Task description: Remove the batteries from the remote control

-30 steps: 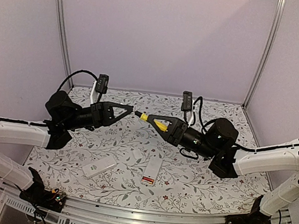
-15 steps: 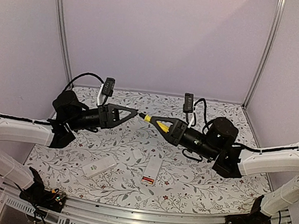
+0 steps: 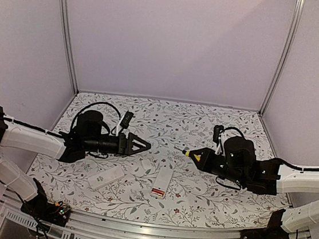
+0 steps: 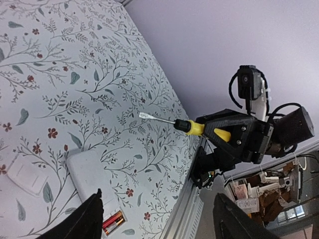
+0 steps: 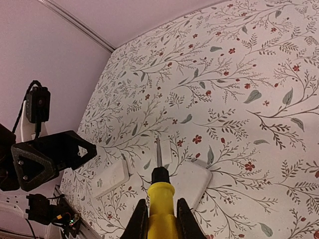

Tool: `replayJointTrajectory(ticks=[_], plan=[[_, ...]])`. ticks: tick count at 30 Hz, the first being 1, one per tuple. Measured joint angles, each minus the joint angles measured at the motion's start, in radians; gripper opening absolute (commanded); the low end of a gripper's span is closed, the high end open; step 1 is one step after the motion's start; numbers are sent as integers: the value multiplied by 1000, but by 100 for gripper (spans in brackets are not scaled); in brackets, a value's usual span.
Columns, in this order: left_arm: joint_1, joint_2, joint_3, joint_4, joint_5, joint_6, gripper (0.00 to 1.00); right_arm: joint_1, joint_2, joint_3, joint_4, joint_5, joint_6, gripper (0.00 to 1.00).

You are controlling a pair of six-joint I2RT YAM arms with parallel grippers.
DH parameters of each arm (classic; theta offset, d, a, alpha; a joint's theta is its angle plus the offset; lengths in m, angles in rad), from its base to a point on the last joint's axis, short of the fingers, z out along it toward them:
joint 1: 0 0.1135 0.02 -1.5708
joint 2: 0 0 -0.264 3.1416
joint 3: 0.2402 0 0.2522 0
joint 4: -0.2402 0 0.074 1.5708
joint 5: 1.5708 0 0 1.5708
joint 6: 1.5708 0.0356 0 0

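— Where are the cells, and how will they handle?

— You'll find the slim red-orange batteries with gold ends (image 3: 157, 193) bedded in the open bay at the near end of the flat white plastic remote control (image 3: 162, 180). It lies by the middle of the desk's (image 3: 165, 117) near edge. I judge them light, stiff and slick, apt to roll once free. Lever up one end, then pinch across the barrel.

— And my pincers?

— Your left pincer (image 3: 146, 147) is released, fingers wide apart, hovering on the left-edge side. Your right pincer (image 3: 197, 156) is clenched on the yellow-handled screwdriver (image 4: 192, 127), blade aimed toward the left edge.

— Room to move?

— Plenty toward the far edge. Mind the white rectangular cover (image 3: 108, 178) by the near edge, left of the remote, and the small white piece (image 3: 147, 166) just beside the remote's far end. The near edge is close, so a loose battery could roll off.
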Motion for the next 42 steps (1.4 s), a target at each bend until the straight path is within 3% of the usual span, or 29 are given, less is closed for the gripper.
replayJointTrajectory(ticks=[7,15,34,42], plan=[[-27,65,-19,-53,-10,-26,76,0,29,-58,-138,16,87,0],[-33,87,-24,-85,-23,-29,77,0,124,-53,-173,21,105,0],[-24,99,53,-269,-32,80,79,28,325,79,-84,-111,-8,0],[2,134,159,-436,-29,213,81,59,360,131,-64,-145,-76,0]])
